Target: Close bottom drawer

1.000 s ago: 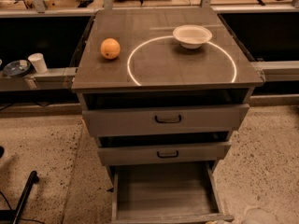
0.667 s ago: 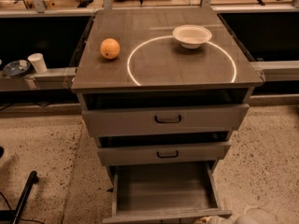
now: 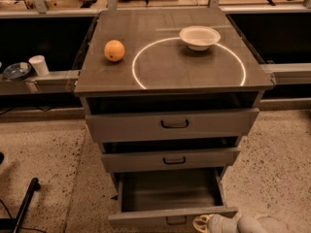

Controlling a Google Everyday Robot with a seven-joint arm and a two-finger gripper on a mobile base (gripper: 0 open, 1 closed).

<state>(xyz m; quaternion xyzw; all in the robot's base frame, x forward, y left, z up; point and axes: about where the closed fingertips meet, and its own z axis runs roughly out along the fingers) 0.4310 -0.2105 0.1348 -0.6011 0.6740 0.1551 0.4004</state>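
Leftward along the floor is how the claw (image 3: 204, 223) has travelled since the earlier frames. It now shows at the picture's lower edge, just below the bottom drawer (image 3: 170, 215) and close against its front panel, near the small dark handle (image 3: 176, 221). How far open the claw is cannot be told, and nothing shows in its hold.

The bottom drawer itself has slid partway inward. It stands pulled far out, lowest of the three, its plain grey box bare inside. Directly above it sit the mid drawer (image 3: 170, 158) and the wide top drawer (image 3: 172, 124), each only slightly proud of the cabinet.

By my reading, the step in hand is the push: working the front panel inward. This calls for square contact near the panel's middle and a straight shove inward, since an off-centre push could rack the drawer on its runners.
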